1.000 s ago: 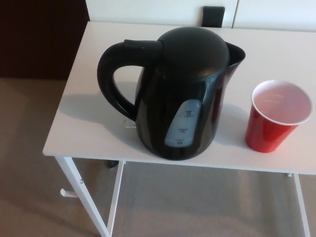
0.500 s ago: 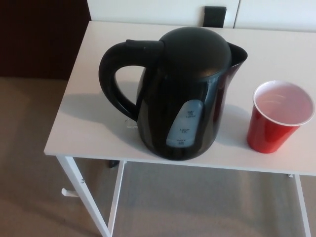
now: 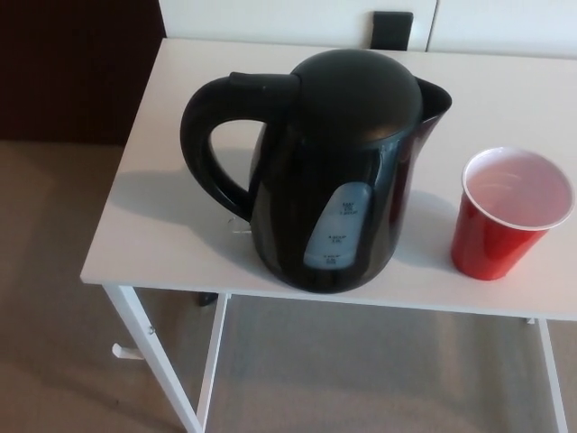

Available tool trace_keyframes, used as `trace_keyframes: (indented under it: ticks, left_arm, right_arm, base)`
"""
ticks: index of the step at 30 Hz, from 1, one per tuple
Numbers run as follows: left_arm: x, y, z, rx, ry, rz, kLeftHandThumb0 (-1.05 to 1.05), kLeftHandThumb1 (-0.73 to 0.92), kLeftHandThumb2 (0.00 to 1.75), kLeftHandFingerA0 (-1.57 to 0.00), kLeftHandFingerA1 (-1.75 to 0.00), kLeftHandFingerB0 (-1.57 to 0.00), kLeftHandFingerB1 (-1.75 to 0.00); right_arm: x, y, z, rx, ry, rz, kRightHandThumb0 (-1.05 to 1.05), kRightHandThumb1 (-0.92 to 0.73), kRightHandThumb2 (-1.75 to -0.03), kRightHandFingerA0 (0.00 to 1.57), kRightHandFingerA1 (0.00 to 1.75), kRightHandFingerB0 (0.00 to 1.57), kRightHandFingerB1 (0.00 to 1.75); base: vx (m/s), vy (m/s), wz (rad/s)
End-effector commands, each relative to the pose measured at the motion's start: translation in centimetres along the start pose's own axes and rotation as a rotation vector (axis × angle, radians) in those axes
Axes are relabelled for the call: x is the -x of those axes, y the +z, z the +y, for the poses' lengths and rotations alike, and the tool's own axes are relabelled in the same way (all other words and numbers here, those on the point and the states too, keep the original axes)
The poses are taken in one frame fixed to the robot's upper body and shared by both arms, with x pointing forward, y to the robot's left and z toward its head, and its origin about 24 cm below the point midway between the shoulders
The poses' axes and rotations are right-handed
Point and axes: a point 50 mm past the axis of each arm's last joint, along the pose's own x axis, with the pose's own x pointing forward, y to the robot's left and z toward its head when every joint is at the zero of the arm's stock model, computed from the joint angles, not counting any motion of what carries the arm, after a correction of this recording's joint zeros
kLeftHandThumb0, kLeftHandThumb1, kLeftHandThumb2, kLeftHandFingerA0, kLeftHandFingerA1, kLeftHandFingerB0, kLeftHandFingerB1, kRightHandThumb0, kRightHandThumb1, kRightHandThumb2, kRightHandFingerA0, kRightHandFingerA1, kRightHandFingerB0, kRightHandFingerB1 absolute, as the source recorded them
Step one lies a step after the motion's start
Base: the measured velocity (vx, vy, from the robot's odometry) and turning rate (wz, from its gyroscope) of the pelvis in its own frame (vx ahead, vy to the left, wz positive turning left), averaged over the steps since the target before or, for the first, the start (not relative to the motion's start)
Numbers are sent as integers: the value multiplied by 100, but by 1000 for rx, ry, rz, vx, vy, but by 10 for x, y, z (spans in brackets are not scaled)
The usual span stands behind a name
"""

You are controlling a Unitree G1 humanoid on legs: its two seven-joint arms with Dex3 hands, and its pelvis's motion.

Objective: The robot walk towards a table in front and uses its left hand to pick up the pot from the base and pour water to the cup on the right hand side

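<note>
Handle of the black plastic kettle [image 3: 335, 171] faces left on the white counter [image 3: 162, 216], suiting a left-hand grasp; red plastic cup [image 3: 505, 216] waits rightward. Neither hand shows, so their state is unknowable.

I see only one spot with any print: the pale water-level window [image 3: 336, 230] on the front of the black pot [image 3: 334, 171], at about 6 o'clock on its body. It carries three small dark markings stacked one above another, but I cannot read them; they are too small and blurred. I find nothing else written.
</note>
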Motion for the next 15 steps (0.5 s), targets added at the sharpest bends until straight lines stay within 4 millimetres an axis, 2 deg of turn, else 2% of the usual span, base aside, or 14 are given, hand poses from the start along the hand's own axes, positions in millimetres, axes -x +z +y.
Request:
trace_keyframes:
  ticks: [1,2,3,5,6,7,8,9,12,13,15]
  left_arm:
    - [-41,134,-44,-93,-206,-322,-38,46,55,-9,-33,-9,-25]
    - [-43,137,-48,-103,-219,-328,-38,46,55,-9,-33,-9,-25]
    - [-47,139,-55,-111,-241,-335,-38,29,72,0,-43,-3,-39]
    - [-53,146,-71,-136,-284,-344,-41,28,68,-2,-42,-1,-38]
    - [-56,149,-80,-157,-309,-347,-27,29,84,-2,-50,0,-48]
    - [-59,152,-87,-176,-332,-348,-27,29,84,-2,-50,0,-48]
    - [-64,153,-101,-193,-380,-333,-47,35,65,-6,-38,-7,-28]
    - [-68,153,-110,-201,-407,-317,-49,36,64,-7,-35,-8,-26]
    - [-72,151,-120,-216,-426,-292,-52,37,65,-7,-34,-9,-25]
    - [-75,150,-127,-239,-441,-280,-54,36,72,-2,-28,-6,-26]
    - [-78,147,-139,-293,-472,-259,-56,37,73,-1,-24,-6,-23]
  right_arm:
    - [-2,1,-7,5,-5,15,-33,-62,-58,64,58,45,42]
    - [-1,1,-5,8,-1,14,-33,-62,-58,64,58,45,42]
    - [-1,0,-5,7,-2,14,-34,-62,-58,64,57,45,42]
    - [0,0,-4,-1,-5,12,-34,-61,-58,64,57,44,42]
    - [0,-1,-4,-7,-7,12,-34,-61,-58,68,60,44,42]
    - [1,-3,-3,-11,-9,12,-34,-61,-58,68,60,44,42]
    - [1,-3,-3,6,-12,15,-35,-61,-57,69,59,45,42]
    - [1,-3,-3,12,-14,15,-35,-61,-57,68,59,47,42]
    - [1,-3,-4,11,-15,13,-36,-60,-57,66,59,48,43]
    - [0,-2,-4,15,-15,11,-37,-59,-56,68,61,48,43]
    - [0,-2,-4,26,-14,8,-38,-60,-56,70,62,48,44]
  base:
    - [0,0,0]
    - [0,0,0]
    - [0,0,0]
    - [0,0,0]
    - [0,0,0]
    - [0,0,0]
    - [0,0,0]
    - [0,0,0]
    - [0,0,0]
    - [0,0,0]
    - [0,0,0]
